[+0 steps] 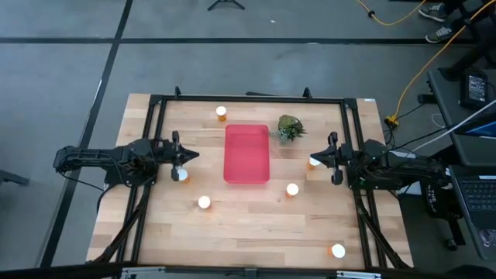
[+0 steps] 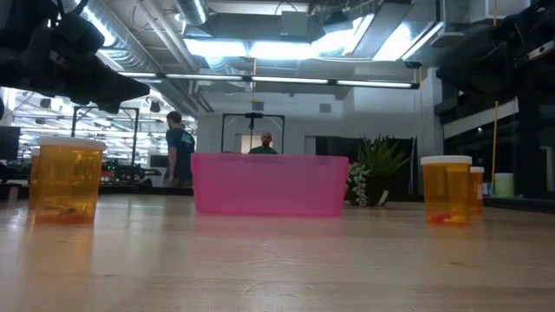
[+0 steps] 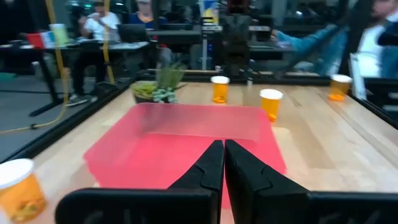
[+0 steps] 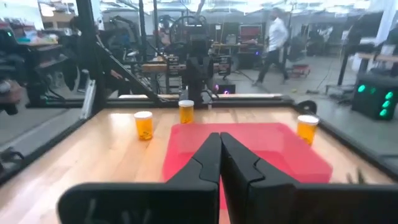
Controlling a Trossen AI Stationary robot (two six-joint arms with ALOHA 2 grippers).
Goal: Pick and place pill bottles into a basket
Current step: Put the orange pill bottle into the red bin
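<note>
The red-pink basket [image 1: 246, 153] lies flat at the table's middle; it also shows in the low view [image 2: 269, 184]. Several orange pill bottles with white caps stand upright on the table around it: one at the far side [image 1: 221, 113], one by my left gripper [image 1: 182, 174], two nearer the front [image 1: 204, 203] [image 1: 292, 189], one by my right gripper [image 1: 314, 163], and one at the near right [image 1: 338, 250]. My left gripper [image 1: 194, 155] [image 3: 222, 155] is shut and empty, left of the basket. My right gripper [image 1: 314, 157] [image 4: 220, 149] is shut and empty, right of the basket.
A small green plant [image 1: 290, 128] stands just past the basket's far right corner. A black frame [image 1: 248, 98] runs around the table's far edge and sides. People show in the room beyond the table [image 2: 180, 147].
</note>
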